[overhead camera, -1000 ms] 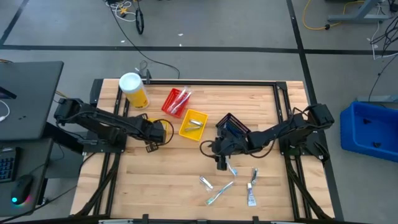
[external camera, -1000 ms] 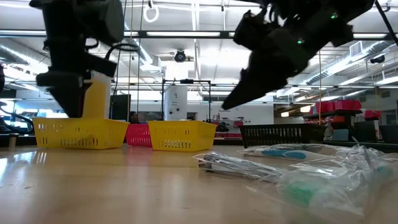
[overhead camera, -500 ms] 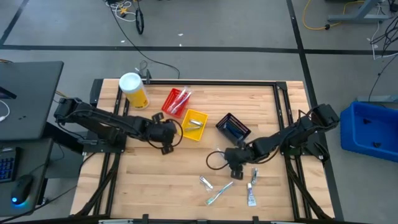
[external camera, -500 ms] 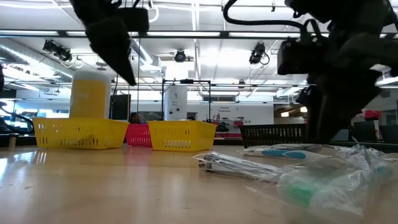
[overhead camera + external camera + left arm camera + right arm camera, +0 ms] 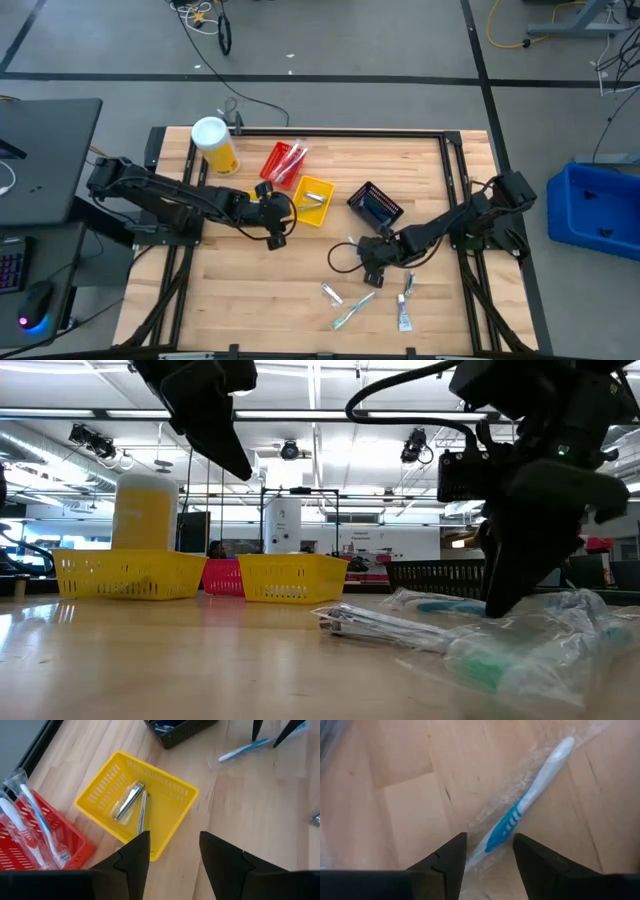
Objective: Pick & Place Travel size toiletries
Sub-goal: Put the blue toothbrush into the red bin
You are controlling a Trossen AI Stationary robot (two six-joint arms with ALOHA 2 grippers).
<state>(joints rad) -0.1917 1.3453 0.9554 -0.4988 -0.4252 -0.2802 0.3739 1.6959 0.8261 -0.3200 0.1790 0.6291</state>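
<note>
Your right gripper (image 5: 487, 852) hangs with fingers parted over a slim blue-and-white toothbrush (image 5: 530, 820) in crinkled clear wrap, lying flat on the wood table (image 5: 250, 290) beside the black mesh bin (image 5: 377, 205). Your left gripper (image 5: 172, 852), also spread, hovers by the yellow perforated bin (image 5: 165, 815) holding metal clippers (image 5: 127, 802).

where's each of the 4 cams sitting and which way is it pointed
High view: overhead, straight down on the table; both arms show.
Low view: table height, level toward the room; both arms drop in from above.
Left wrist view: on the left arm, facing the yellow bin; the left gripper is open.
Right wrist view: on the right arm, facing down at the blue toothbrush; the right gripper is open.
Shared: both wrist views show the blue toothbrush.
</note>
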